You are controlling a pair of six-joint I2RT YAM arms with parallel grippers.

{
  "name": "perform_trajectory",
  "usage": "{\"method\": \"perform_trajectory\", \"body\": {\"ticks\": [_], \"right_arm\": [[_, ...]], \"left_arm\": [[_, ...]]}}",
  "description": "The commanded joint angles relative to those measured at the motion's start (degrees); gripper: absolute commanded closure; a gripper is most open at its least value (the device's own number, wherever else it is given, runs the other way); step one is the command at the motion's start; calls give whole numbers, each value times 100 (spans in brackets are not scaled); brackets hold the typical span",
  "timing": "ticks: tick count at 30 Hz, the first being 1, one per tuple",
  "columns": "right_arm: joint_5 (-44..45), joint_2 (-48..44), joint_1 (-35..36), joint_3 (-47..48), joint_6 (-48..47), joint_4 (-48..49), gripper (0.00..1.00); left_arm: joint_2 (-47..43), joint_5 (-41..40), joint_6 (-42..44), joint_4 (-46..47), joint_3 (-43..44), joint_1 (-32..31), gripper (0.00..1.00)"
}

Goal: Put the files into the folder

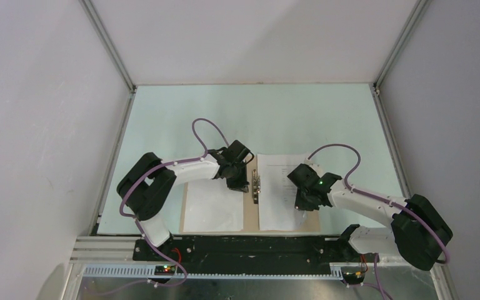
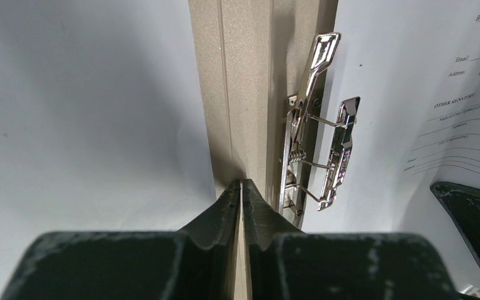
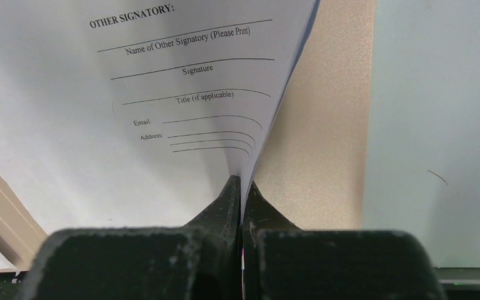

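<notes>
A robotics lab test cell. Plain white panel walls close in the left, right and far sides, joined by bare aluminium frame posts. Inside lies a pale green tabletop. At its near edge a left arm and a right arm are bolted to a black base plate on aluminium rail, trailing loose purple cables, with a slotted cable duct nearest.

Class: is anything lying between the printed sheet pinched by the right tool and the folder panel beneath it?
Nothing visible does. The right tool holds the printed sheet by its edge, lifted over the bare tan folder; the metal clip sits at the spine, beside the sheet.
</notes>
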Motion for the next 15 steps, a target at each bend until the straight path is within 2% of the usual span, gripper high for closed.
{"method": "perform_trajectory", "body": {"ticks": [1,15], "right_arm": [[184,-48,80,164,152,56,100],[397,-160,322,171,383,-118,100]], "left_arm": [[203,-195,179,-302,-253,-67,88],[156,-175,122,-300,-203,-78,86]]}}
